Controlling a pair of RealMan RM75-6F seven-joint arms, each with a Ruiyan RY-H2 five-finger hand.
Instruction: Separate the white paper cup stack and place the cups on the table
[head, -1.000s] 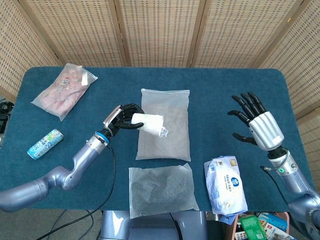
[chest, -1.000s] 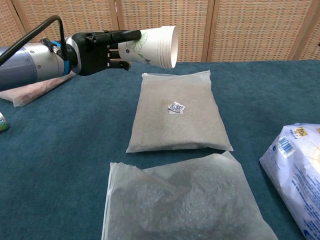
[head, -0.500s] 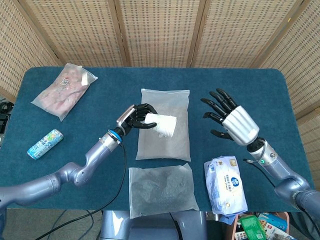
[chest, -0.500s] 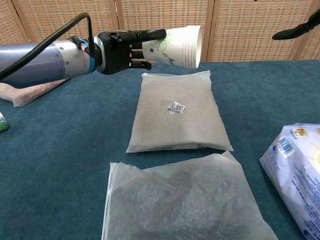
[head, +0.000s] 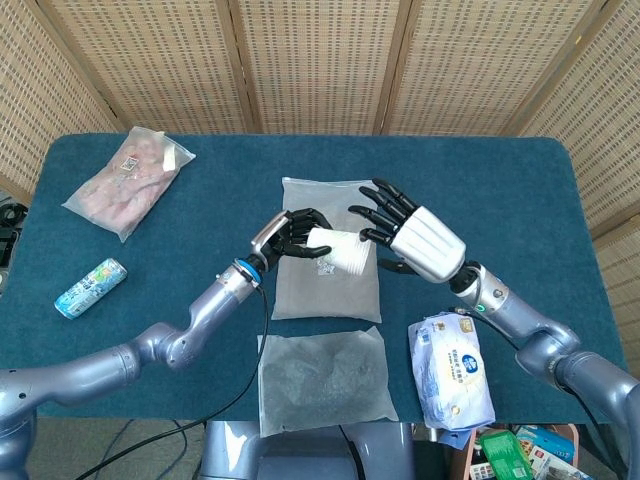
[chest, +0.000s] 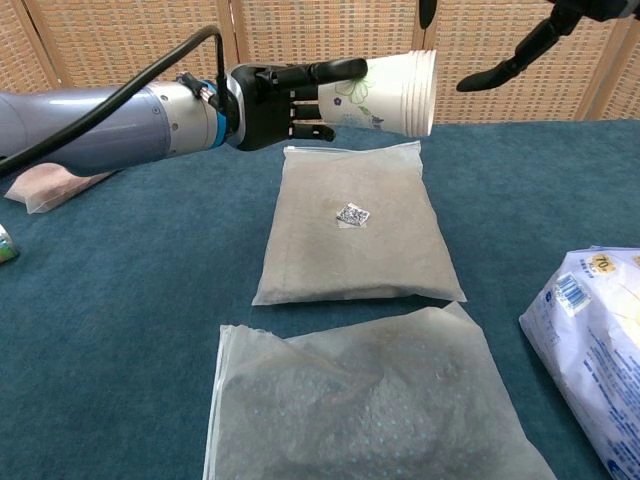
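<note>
The white paper cup stack (head: 340, 251) (chest: 392, 92), printed with green flowers, lies sideways in the air with its mouth pointing right. My left hand (head: 291, 234) (chest: 277, 97) grips its base end above the grey granule bag (head: 328, 250). My right hand (head: 408, 238) is open with fingers spread, just right of the stack's rim. In the chest view only its dark fingertips (chest: 505, 62) show at the top right, a small gap from the rim.
A grey granule bag (chest: 352, 224) lies mid-table, with a crumpled clear bag (head: 322, 377) in front. A wet-wipes pack (head: 451, 369) sits front right. A pink snack bag (head: 128, 178) and a can (head: 90, 287) are on the left.
My left hand carried the cup stack rightward. My right hand swept in from the far right and now hovers close to the stack's rim, still open.
</note>
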